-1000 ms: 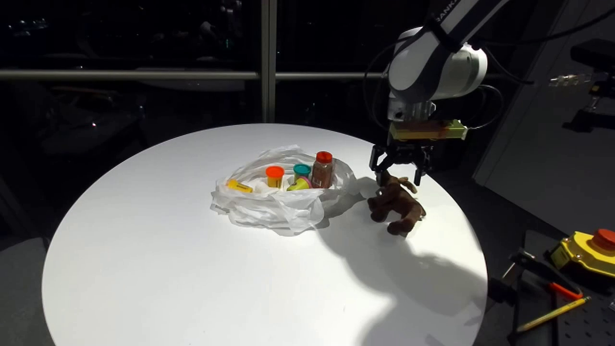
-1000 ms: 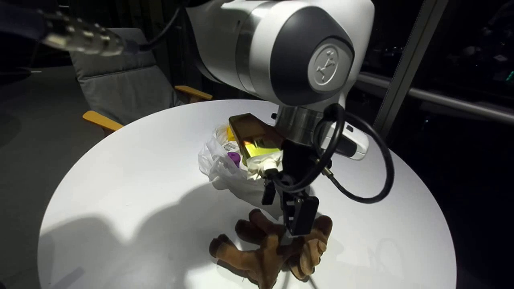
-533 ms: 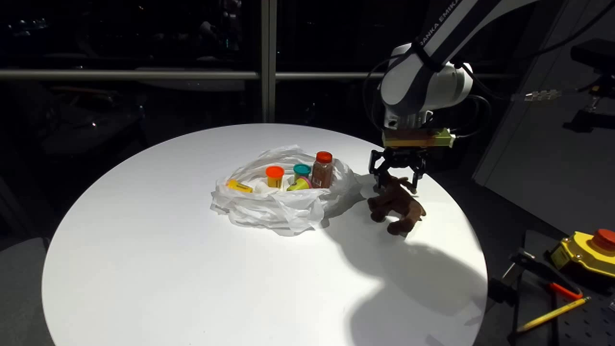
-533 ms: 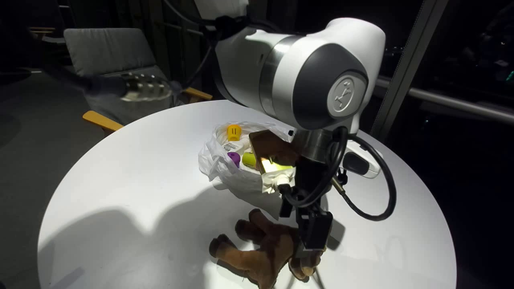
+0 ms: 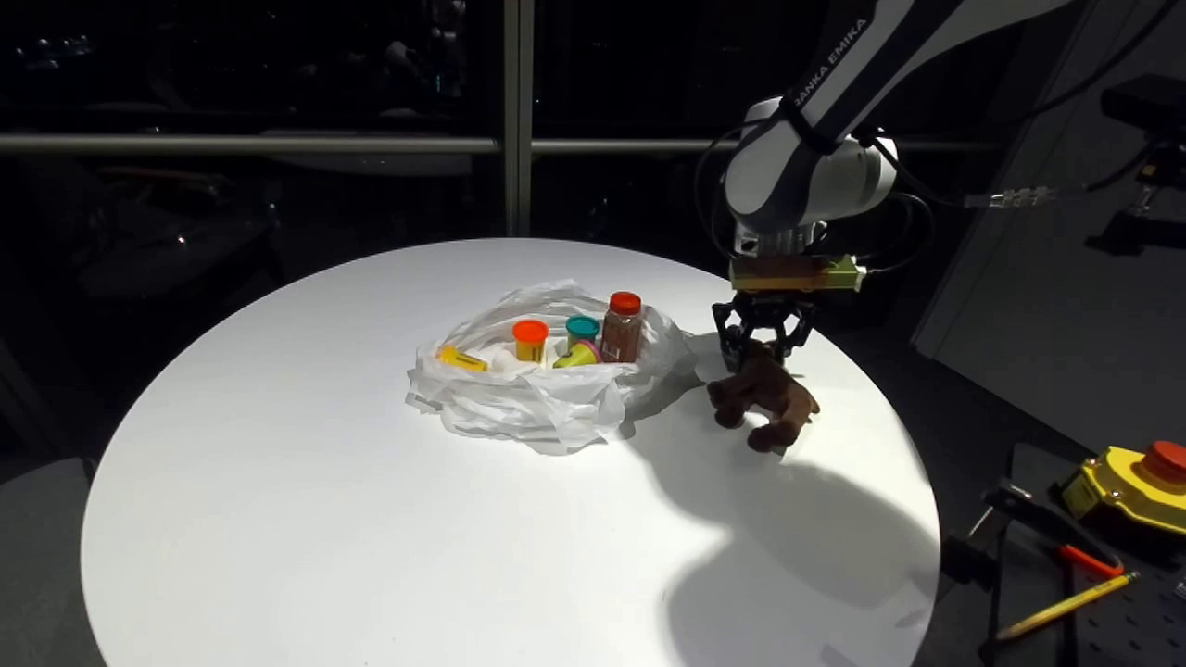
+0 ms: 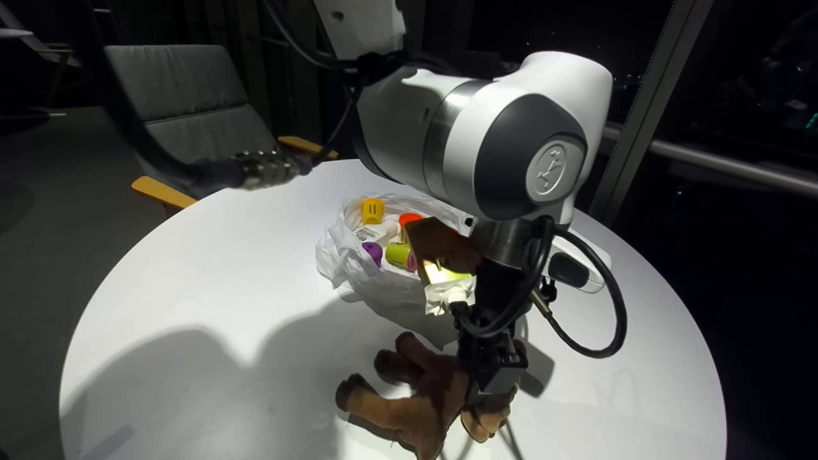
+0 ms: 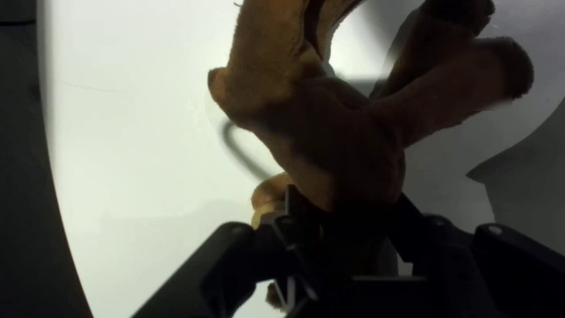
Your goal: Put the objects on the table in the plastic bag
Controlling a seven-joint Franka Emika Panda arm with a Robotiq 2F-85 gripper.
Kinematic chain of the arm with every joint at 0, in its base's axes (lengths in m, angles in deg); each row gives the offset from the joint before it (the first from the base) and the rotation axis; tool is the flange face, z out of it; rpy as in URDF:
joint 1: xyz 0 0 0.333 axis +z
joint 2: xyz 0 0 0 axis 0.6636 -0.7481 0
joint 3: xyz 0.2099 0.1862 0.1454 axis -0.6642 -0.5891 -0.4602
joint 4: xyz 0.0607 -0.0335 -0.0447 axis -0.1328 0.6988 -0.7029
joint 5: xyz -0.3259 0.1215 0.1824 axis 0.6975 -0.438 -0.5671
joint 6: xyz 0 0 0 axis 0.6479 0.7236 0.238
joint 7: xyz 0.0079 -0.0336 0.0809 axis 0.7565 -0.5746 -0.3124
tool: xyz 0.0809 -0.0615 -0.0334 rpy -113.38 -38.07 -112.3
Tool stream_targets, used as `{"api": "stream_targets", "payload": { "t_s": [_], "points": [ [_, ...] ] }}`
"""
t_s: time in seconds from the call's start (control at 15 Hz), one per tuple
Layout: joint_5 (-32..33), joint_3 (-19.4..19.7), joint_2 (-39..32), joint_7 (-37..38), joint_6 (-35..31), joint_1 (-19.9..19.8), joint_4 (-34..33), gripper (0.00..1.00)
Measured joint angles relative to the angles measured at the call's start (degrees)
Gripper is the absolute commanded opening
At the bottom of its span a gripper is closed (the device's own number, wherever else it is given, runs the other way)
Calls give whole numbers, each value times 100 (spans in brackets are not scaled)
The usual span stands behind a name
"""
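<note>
"Gripper [image 5: 758, 356] status?"

"Black, angular linkage; two fingers stand on opposite sides of the brown plush animal [image 7: 335, 145], half open and still closing, not yet pinching its fabric. Pile: short, matte. Limbs: stubby, rounded, dark-tipped."

"Position of the plush?"

"Resting on the table [image 5: 371, 537], near the right-hand edge as seen in an exterior view. Tabletop: round, white, smooth."

"Next item, working outward?"

"Plastic bag [image 5: 519, 408], near the plush and farther in from that edge. Film: thin, translucent, wrinkled; mouth faces upward, loose folds spread over the tabletop."

"Bag contents?"

"Red-capped bottle [image 5: 622, 333]: clear-walled cylinder, upright, brownish fill visible through the wall. Orange-lidded cup [image 5: 530, 345] and teal-lidded cup [image 5: 584, 330]: upright. Yellow-green cup [image 6: 396, 254]: on its side, pink end. In an exterior view: yellow cup [image 6: 372, 212], purple cup [image 6: 372, 253], and flat white packet [image 6: 372, 234] with printed bars."

"Beyond the table edge?"

"Grey padded chair [image 6: 185, 83] with smooth, orange-brown armrests [image 6: 163, 190]."
</note>
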Motion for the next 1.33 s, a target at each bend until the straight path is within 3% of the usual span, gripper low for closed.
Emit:
{"api": "stream_targets", "payload": {
  "t_s": [0.07, 0.2, 0.6, 0.73, 1.0, 1.33],
  "points": [
    [-37, 0, 17, 0, -6, -1, 7, 12],
    [-163, 0, 126, -1, -100, -22, 92, 6],
    [-504, 32, 1448, -87, -1246, -153, 1134, 7],
    [-140, 111, 2045, -99, -1557, -14, 1504, 7],
    [1181, 82, 2996, 208, -1600, 521, 1798, 6],
    [2767, -606, 3413, 839, -1512, 962, 1449, 6]
  ]
}}
